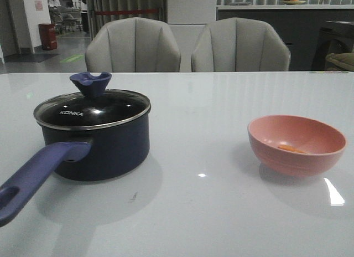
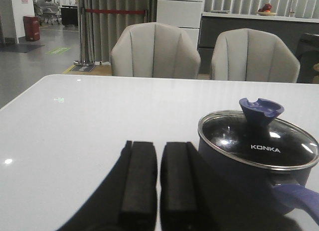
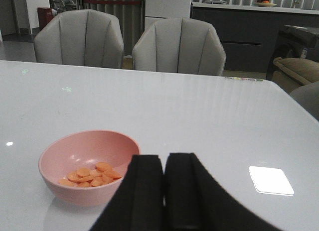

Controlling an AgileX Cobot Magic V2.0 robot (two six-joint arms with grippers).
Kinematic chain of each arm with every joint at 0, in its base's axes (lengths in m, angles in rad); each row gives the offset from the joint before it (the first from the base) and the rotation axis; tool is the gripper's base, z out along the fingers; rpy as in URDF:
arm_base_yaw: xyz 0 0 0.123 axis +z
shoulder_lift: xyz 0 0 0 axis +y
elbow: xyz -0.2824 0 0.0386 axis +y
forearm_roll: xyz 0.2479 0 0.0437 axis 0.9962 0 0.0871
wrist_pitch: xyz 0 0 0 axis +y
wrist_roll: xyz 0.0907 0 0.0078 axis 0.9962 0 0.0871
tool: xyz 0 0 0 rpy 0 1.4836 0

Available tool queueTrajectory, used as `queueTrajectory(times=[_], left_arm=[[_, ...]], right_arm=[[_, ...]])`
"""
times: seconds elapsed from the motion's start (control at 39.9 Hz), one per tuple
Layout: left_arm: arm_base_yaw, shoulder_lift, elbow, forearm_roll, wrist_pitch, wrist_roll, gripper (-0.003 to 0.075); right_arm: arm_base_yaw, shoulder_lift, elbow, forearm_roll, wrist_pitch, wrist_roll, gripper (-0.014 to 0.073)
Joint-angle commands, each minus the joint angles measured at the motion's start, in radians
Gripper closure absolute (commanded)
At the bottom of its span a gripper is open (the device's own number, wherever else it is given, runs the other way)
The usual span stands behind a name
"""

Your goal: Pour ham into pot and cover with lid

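The dark navy saucepan with its long blue-purple handle stands on the pale glossy counter, and the round glass lid with metal rim, blue notched knob and white "KONKA" lettering sits squarely on it, closing it. The thin round orange-pink ham slices lie in a heap at the bottom of a pink bowl, well apart from the pot. The left end effector hangs low over the counter with its black fingers nearly together and nothing between them; the pot stands just beyond it and off to one side, the handle reaching back alongside it. The right end effector is likewise almost closed and empty, with the bowl just ahead of it and to the side. By my reading the task has not started: the pot is covered and the ham untouched. The first step is likely uncovering, so the left end effector should spread its fingers, rise to the knob and lift the lid clear, setting it aside. Then the right one can take the bowl by its rim, carry it over the pot and tip it.
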Motion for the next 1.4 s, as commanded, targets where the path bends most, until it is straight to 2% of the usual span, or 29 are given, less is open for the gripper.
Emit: queueTrajectory(times=[0.0,0.9,1.0,1.13,1.2,1.28,1.38], left_arm=[[0.001,-0.016,0.021,0.0,-0.08,-0.011,0.0589],[0.001,-0.016,0.021,0.0,-0.105,-0.011,0.0589],[0.001,-0.016,0.021,0.0,-0.198,-0.011,0.0589],[0.001,-0.016,0.021,0.0,-0.444,-0.011,0.0589],[0.001,-0.016,0.002,0.0,-0.518,-0.011,0.0589],[0.001,-0.006,-0.042,0.0,-0.495,-0.011,0.0589],[0.001,0.035,-0.15,-0.011,-0.362,-0.011,0.0589]], right_arm=[[0.003,-0.019,-0.005,0.0,-0.081,-0.008,0.0447],[0.003,-0.019,-0.005,0.0,-0.081,-0.008,0.0447],[0.003,-0.019,-0.005,0.0,-0.081,-0.008,0.0447],[0.003,-0.019,-0.005,0.0,-0.081,-0.008,0.0447],[0.003,-0.019,-0.005,0.0,-0.081,-0.008,0.0447],[0.003,-0.019,-0.005,0.0,-0.081,-0.008,0.0447],[0.003,-0.019,-0.005,0.0,-0.081,-0.008,0.0447]])
